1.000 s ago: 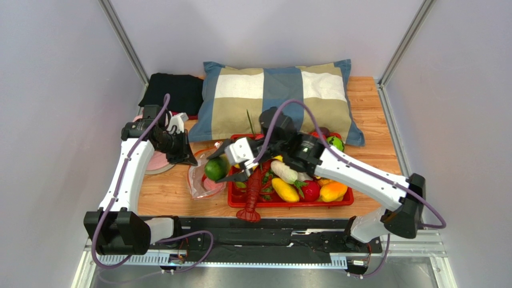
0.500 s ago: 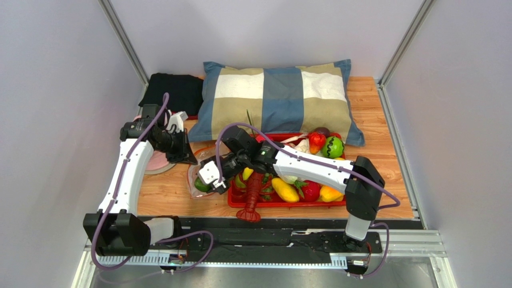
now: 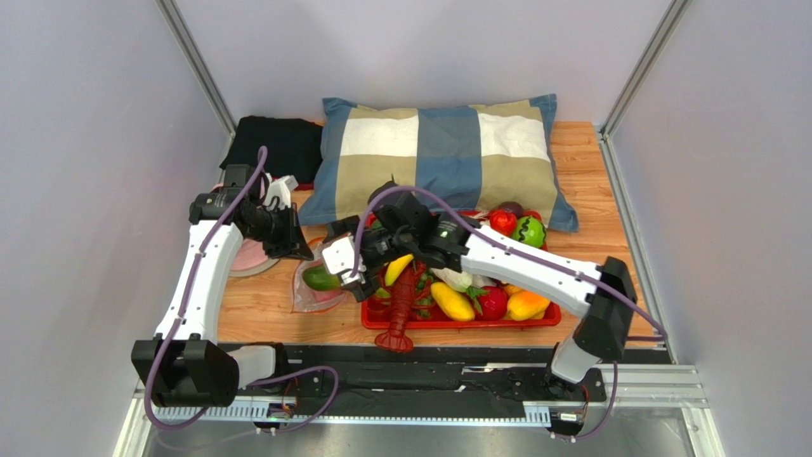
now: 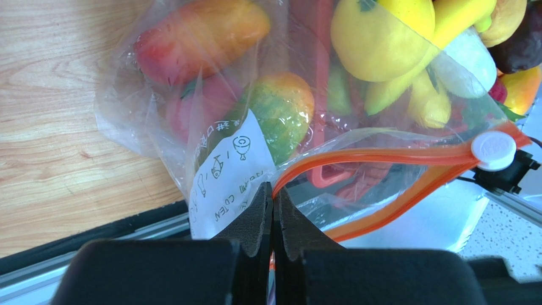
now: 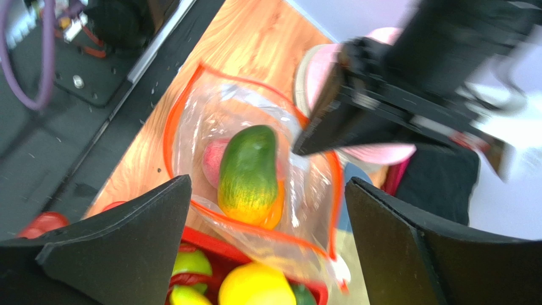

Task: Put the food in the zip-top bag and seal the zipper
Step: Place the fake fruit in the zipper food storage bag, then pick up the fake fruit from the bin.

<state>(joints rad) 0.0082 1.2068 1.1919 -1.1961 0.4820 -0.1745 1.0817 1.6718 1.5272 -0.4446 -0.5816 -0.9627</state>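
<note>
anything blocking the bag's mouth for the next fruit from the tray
Nothing visible does. The left gripper pinches the zipper strip and holds the bag open. The open right gripper hangs right over the mouth. A mango and a pink fruit lie at the bottom, below the opening.

Open bag [image 5: 202, 114] mouth, mango [image 5: 249, 175] just inside

left end effector [image 4: 273, 213] pinching orange zipper [image 4: 382, 155], mango [image 4: 280, 111] inside clear bag [image 4: 159, 121]
</note>
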